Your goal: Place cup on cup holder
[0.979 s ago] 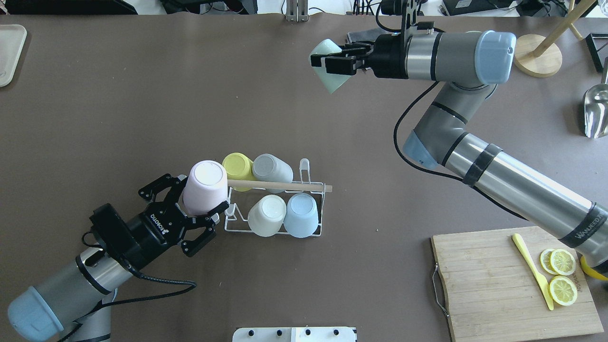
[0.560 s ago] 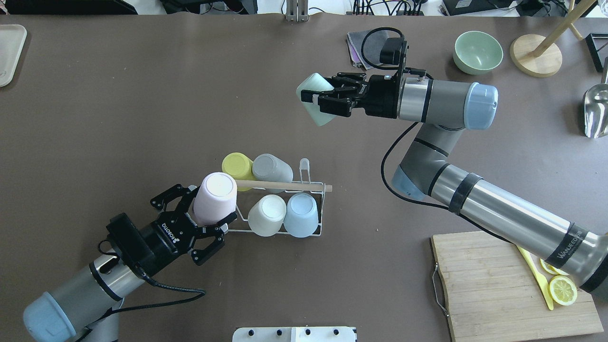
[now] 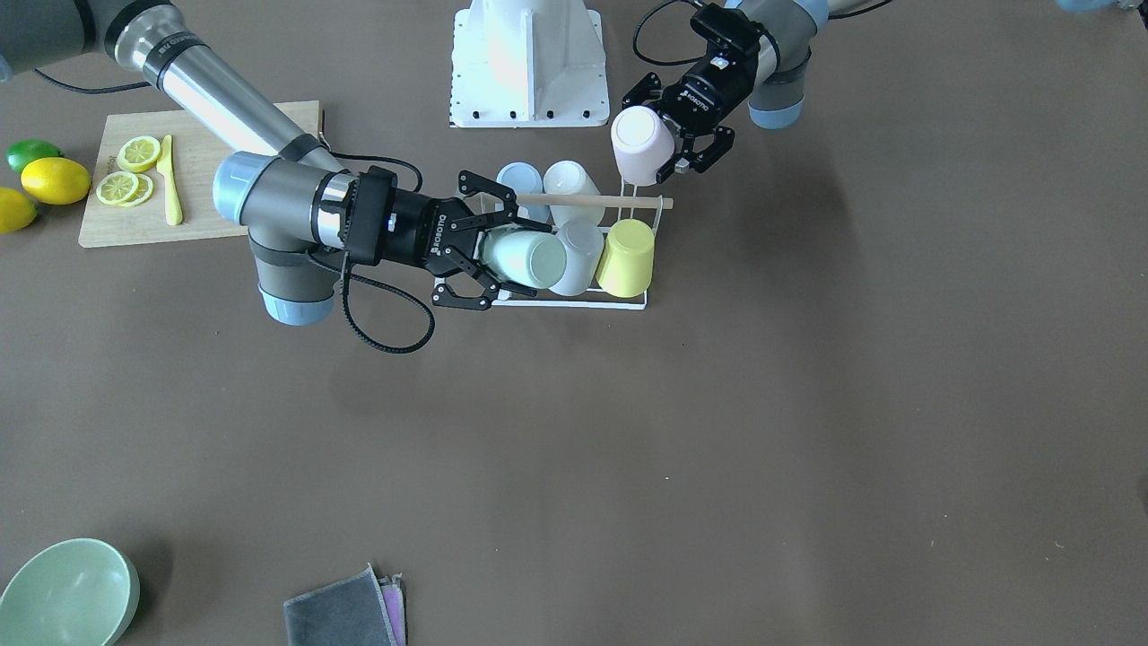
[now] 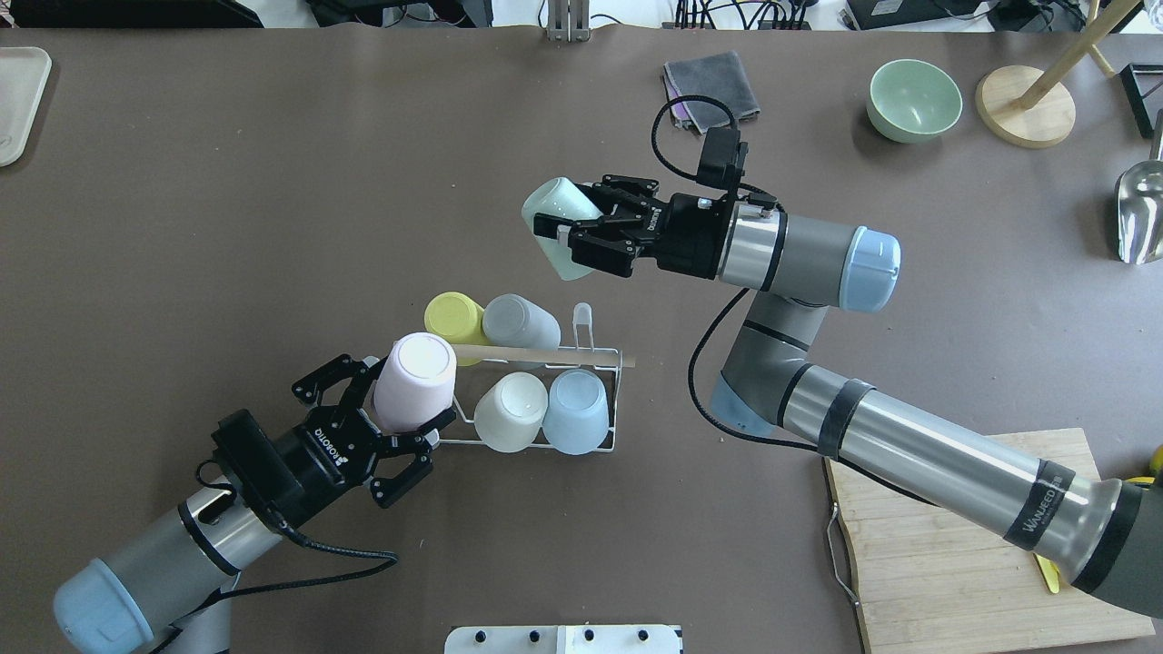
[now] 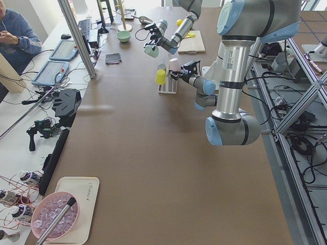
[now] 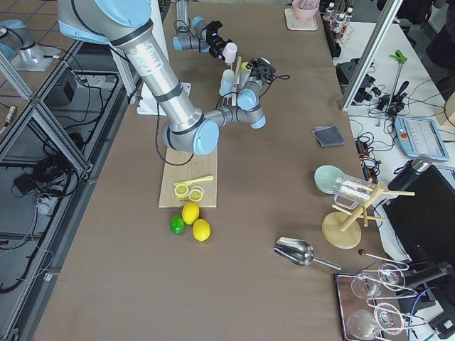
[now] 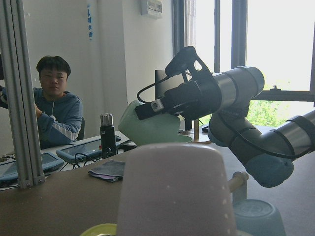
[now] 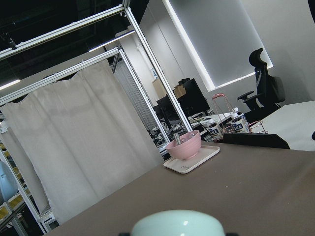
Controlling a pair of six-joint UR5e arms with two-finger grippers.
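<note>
The cup holder [image 4: 581, 447], a thin white wire rack with a pale wooden rod [image 4: 545, 355] across its top, carries smooth tapered cups upside down: a yellow cup [image 4: 452, 316], grey cup [image 4: 518, 320], cream cup [image 4: 509, 411] and pale blue cup [image 4: 577, 409]. The left gripper [image 4: 404, 392] is open around a matte pink cup [image 4: 414, 377], inverted, at the rack's end. The right gripper [image 4: 572, 222] grips a mint cup [image 4: 554, 207], tilted in the air, apart from the rack.

R wrist view crops mint cup [image 8: 178, 225]; R arm [image 4: 909, 445] hides most of knife [image 4: 1048, 574].

ROBOTIQ: left end effector [image 4: 406, 392] | ROBOTIQ: right end effector [image 3: 502, 254] | WANJEED: black arm band [image 4: 1045, 510]
</note>
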